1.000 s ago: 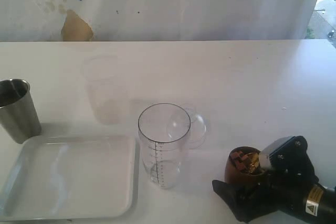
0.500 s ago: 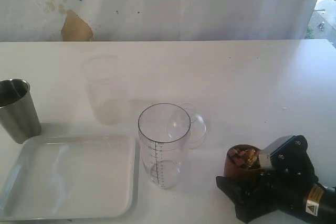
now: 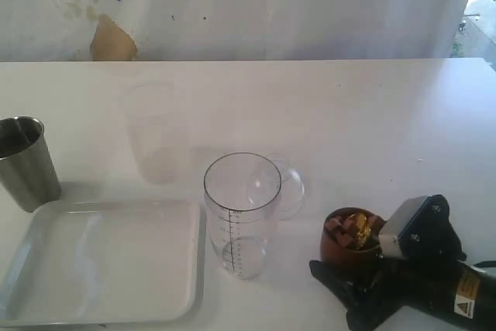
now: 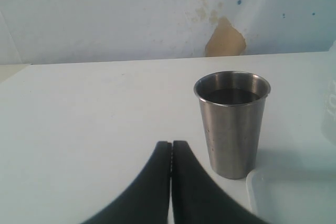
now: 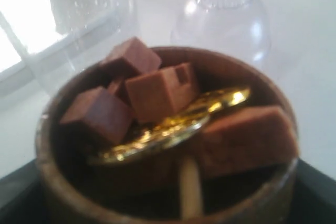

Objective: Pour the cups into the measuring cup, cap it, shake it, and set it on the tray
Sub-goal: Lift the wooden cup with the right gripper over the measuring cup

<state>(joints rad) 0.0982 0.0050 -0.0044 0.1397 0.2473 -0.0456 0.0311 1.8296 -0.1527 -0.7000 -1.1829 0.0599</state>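
The brown wooden cup (image 3: 349, 236), full of brown cubes (image 5: 157, 90) and a gold piece (image 5: 173, 124), is held at the front right with my right gripper (image 3: 346, 267) shut around it. Just to its left stands the clear measuring cup (image 3: 242, 215) with the black scale, open-topped and seemingly empty. The steel tumbler (image 3: 27, 162) stands upright at the far left, behind the white tray (image 3: 105, 261). My left gripper (image 4: 171, 145) is shut on nothing, a short way in front of the tumbler (image 4: 232, 124); it is outside the exterior view.
A clear dome lid (image 3: 285, 187) lies just behind the measuring cup. A frosted unmarked cup (image 3: 155, 131) stands further back, left of centre. The white table ends at a wall with a brown patch (image 3: 112, 40).
My right gripper has carried the wooden cup a little to the left, nearer the measuring cup. Everything else stays in place.
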